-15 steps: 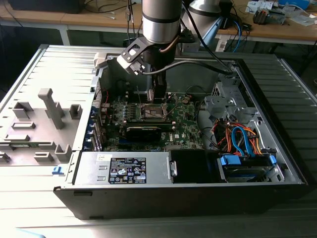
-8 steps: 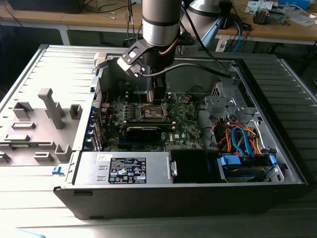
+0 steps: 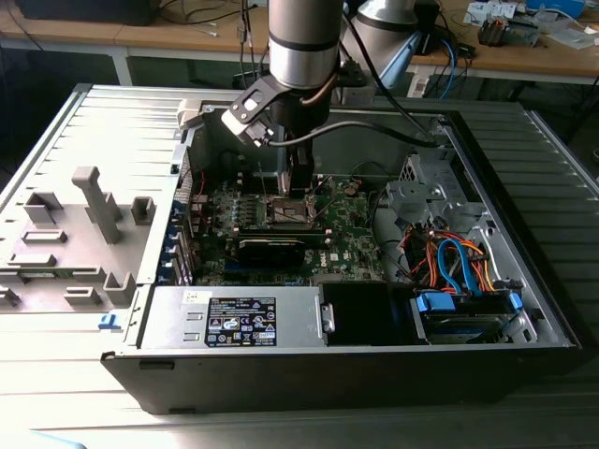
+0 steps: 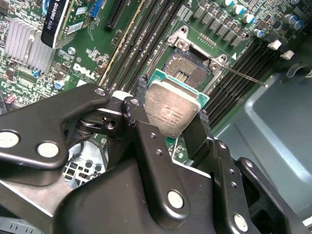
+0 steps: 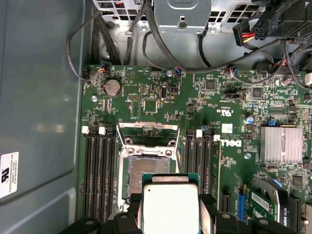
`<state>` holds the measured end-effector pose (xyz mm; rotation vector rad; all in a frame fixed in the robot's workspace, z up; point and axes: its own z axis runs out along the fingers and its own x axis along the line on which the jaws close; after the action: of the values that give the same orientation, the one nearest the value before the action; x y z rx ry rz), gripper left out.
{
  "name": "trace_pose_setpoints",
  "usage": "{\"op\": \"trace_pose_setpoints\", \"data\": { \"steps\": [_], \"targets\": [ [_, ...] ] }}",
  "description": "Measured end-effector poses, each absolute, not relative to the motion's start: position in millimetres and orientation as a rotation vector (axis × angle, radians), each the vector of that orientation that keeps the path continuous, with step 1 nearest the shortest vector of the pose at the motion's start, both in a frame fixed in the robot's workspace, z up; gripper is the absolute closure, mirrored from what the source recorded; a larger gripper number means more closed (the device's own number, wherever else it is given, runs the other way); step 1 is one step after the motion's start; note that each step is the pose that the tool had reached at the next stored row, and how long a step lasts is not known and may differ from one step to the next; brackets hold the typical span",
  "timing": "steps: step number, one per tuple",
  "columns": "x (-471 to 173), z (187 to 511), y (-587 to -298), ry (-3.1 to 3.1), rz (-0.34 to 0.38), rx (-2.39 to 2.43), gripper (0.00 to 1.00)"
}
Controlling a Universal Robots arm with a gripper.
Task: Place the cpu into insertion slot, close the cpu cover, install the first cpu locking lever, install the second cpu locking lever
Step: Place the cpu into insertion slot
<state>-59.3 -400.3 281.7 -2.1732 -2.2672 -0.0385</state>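
The cpu (image 4: 174, 109) was clamped by two opposite edges between the black fingers (image 4: 199, 131) of the gripper (image 4: 171, 111). Its silvery face was showing, and it was held just above the insertion slot (image 4: 187, 73), not yet seated. The slot lay open and bare near the middle of the green board (image 5: 146, 105), between the memory slots (image 5: 100, 170). The cpu cover (image 5: 148, 127) was swung up at one edge of the slot.
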Motion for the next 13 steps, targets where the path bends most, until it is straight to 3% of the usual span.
{"op": "trace_pose_setpoints", "data": {
  "steps": [13],
  "targets": [
    [-59.3,278.2,-400.3,-2.267,-0.038,-2.173,0.45]
  ]
}}
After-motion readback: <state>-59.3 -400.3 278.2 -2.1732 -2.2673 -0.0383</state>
